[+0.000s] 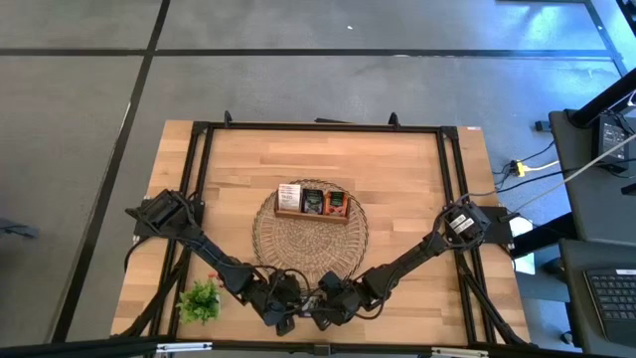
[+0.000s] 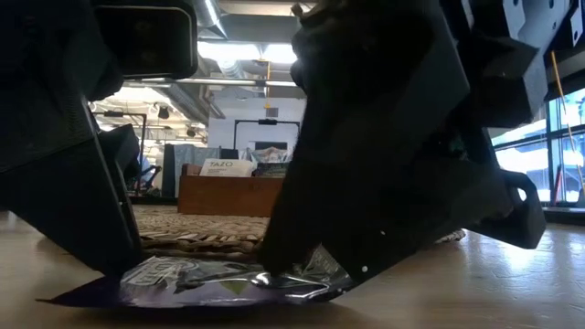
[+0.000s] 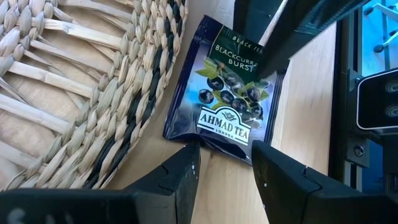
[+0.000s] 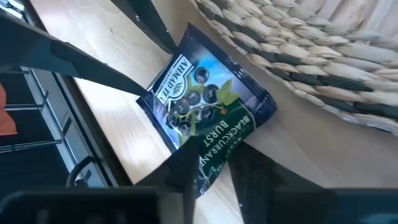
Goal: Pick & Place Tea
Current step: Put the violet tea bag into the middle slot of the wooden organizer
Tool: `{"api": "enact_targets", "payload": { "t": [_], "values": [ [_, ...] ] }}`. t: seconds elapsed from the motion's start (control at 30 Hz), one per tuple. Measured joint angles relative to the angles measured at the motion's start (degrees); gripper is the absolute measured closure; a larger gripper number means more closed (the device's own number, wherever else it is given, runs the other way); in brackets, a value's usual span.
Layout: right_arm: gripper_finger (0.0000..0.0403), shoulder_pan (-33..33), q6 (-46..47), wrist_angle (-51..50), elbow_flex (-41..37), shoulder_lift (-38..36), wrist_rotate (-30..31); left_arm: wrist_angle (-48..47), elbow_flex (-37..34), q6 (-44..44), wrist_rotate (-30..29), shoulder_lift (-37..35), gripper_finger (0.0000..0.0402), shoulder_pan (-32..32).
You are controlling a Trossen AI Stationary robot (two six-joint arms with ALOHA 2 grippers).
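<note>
One tea sachet, dark blue with a blackcurrant print, lies on the wood just off the round wicker mat's near rim; it also shows in the right wrist view and the low view. Both grippers meet over it at the table's near edge. My right gripper is closing on one end of it. My left gripper is partly shut, its fingertips standing either side of the opposite end. Three more sachets stand in the wooden tray on the mat. My right gripper has the sachet's "Blackcurrant Burst" end between its two fingers, slanting down from the table's right. That end is raised a little, while the rest of the sachet lies flat on the table. My left gripper: I cannot tell whether its fingertips touch the sachet's "Ahmad Tea" edge.
The wicker mat covers the table's middle, with the tray on its far part. A small green plant sprig lies near the left arm, by the near edge. A black frame rail runs close beside the grippers. Bare wood lies left and right of the mat.
</note>
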Motion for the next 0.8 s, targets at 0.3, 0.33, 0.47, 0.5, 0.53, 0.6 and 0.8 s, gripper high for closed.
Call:
{"api": "enact_targets", "payload": {
  "t": [0.3, 0.33, 0.47, 0.5, 0.53, 0.6, 0.8],
  "values": [
    [0.0386, -0.1, -5.3, -1.4, -0.3, -3.1, 1.4, -0.1, 0.0, 0.0, 0.1, 0.0, 0.0258, 0.0],
    [0.0392, -0.1, -6.2, -1.5, -0.2, -3.9, 2.0, 0.0, 0.0, 0.2, 0.1, 0.0, 0.0258, 0.0],
    [0.0396, -0.1, -9.3, -2.9, -0.2, -6.1, 2.9, -0.3, 0.0, 3.5, 0.6, -0.7, 0.0258, 0.0],
    [0.0395, -0.2, -10.5, -3.4, -0.2, -6.8, 2.8, -0.9, 0.0, 4.3, 1.1, -1.2, 0.0258, -0.1],
    [0.0394, -0.3, -11.7, -4.3, -0.2, -7.6, 2.8, -1.7, 0.0, 4.9, 1.6, -1.8, 0.0258, -0.1],
    [0.0394, -0.7, -15.2, -6.1, -0.1, -9.4, 2.7, -4.5, -0.3, 6.8, 1.5, -3.7, 0.0258, -0.6],
    [0.0394, -5.2, -29.9, -18.2, -0.1, -17.2, 2.2, -10.5, -0.2, 17.1, 2.4, -10.5, 0.0258, -1.9]
  ]
}}
